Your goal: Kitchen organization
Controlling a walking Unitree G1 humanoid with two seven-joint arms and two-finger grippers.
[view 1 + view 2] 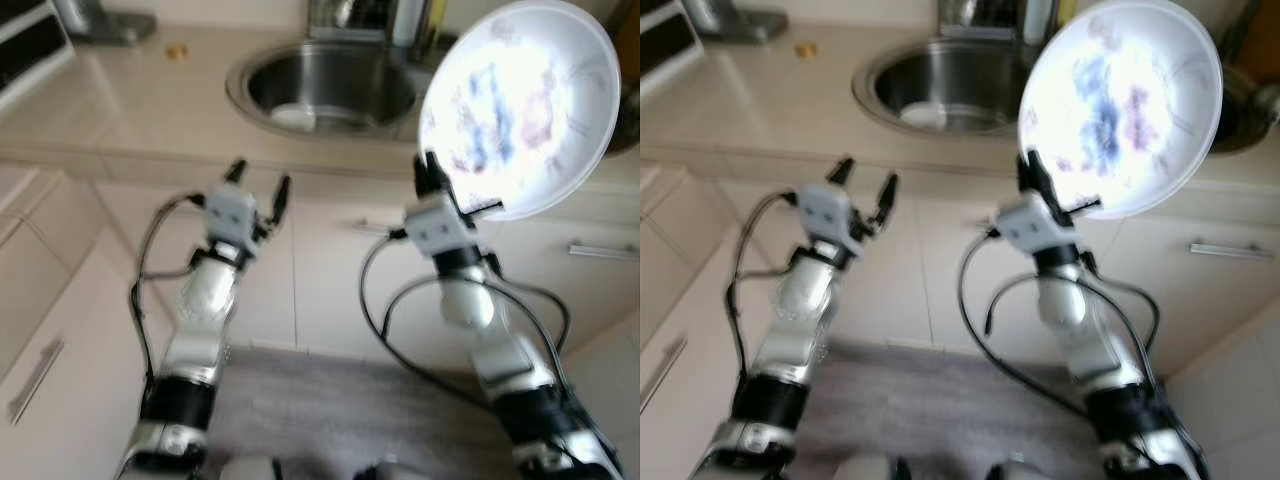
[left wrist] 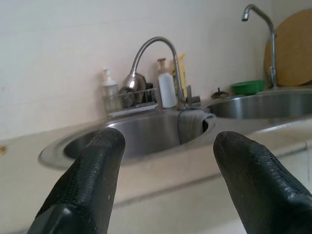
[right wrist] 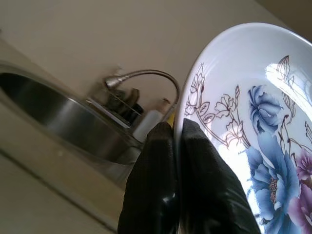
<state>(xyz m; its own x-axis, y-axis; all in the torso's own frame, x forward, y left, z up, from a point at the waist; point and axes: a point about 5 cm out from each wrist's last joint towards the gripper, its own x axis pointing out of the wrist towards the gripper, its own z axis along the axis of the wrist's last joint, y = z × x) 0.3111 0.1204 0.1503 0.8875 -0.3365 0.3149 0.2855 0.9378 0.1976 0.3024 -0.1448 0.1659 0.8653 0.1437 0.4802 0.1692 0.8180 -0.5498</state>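
Holding the plate [image 1: 520, 105] up on edge, the right gripper [image 3: 176, 146] has its two fingers pinched tight on the rim, so the whole flowered disc stands above and a bit outward of that gripper, face tilted back toward the robot. The round sink [image 1: 330, 90] lies ahead of the gripper and over toward the left arm's side, sunk into the tabletop [image 1: 120, 100]. The left gripper [image 1: 258, 190] hangs spread wide with nothing in it, right in front of the tabletop edge, pretty much facing the sink. So I'd guess any set-down is a reach forward, with the plate tipped flat from vertical.
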